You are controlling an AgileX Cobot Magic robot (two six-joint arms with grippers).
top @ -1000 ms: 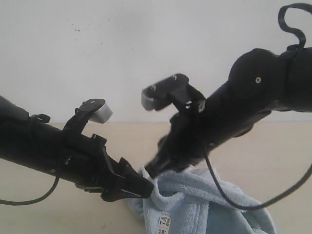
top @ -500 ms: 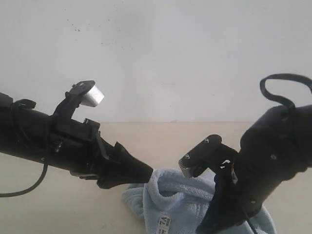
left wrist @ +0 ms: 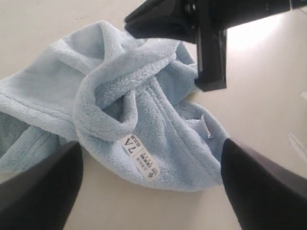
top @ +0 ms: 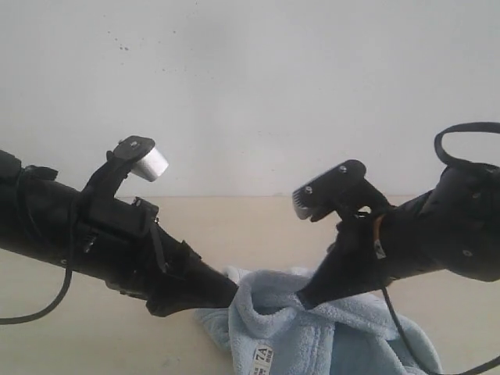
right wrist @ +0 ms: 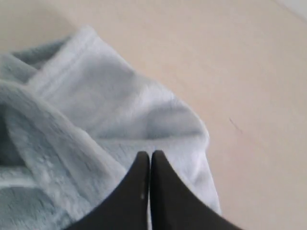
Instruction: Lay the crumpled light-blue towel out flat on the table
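Observation:
The light-blue towel [top: 328,332] lies crumpled on the beige table [top: 234,223], with its white tag [top: 262,361] facing the front. My left gripper [top: 228,292] sits at the towel's left edge. In the left wrist view it [left wrist: 152,146] stands wide open, and the towel [left wrist: 120,96] and tag [left wrist: 140,162] lie between and ahead of its fingers [left wrist: 43,191]. My right gripper [top: 301,301] points down at a raised fold in the middle. In the right wrist view it [right wrist: 149,155] is shut, just over the towel [right wrist: 96,110], and I see no cloth between the fingertips.
A white speckled wall [top: 250,94] rises behind the table. Bare table [left wrist: 268,96] surrounds the towel in the wrist views. The two arms converge over the towel, and the right gripper [left wrist: 192,24] shows close ahead in the left wrist view. A black cable [top: 39,316] hangs under the left arm.
The right arm swung from above the towel's left part down to the low right, then rose back to the middle fold. The left arm pulled back slightly.

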